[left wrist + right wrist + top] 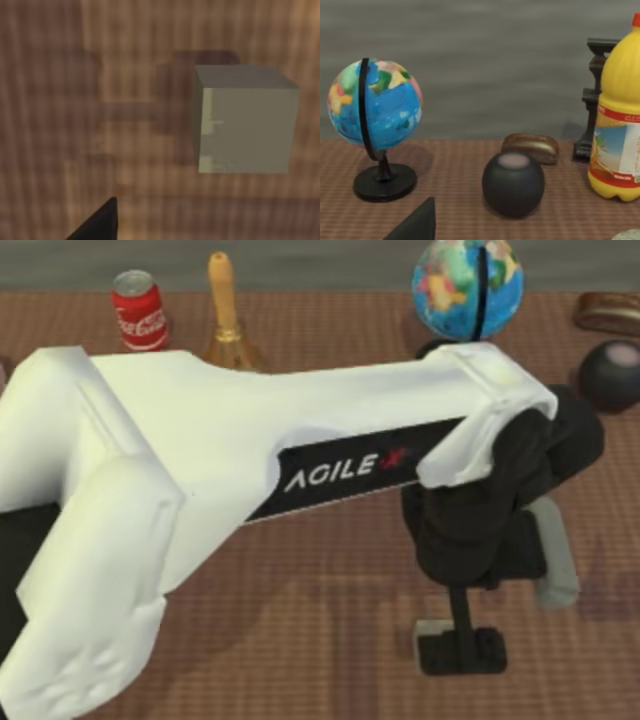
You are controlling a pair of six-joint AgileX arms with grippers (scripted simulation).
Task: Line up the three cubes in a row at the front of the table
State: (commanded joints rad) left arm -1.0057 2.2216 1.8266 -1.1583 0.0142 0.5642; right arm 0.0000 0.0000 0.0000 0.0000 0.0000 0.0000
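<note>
The white AgileX left arm stretches from the top view's left across the brown woven table [330, 640] toward its right half. Its black left gripper [461, 648] points down over the table's front part; whether its fingers are apart or together cannot be told. The left wrist view shows the small beige-grey matte cube [244, 120] resting on the table below that gripper, with one dark fingertip [100, 222] showing apart from the cube. In the top view the arm hides that cube, and the other two cubes appear in no view.

Along the far edge stand a red soda can [138, 310], a brass hand bell with a wooden handle [226, 320] and a blue desk globe [467, 285]. A dark grey ball [610, 375] lies near the right edge.

The right wrist view looks toward the globe, the ball and a yellow juice bottle [619, 115]; only one dark fingertip of the right gripper shows, so its state cannot be told.
</note>
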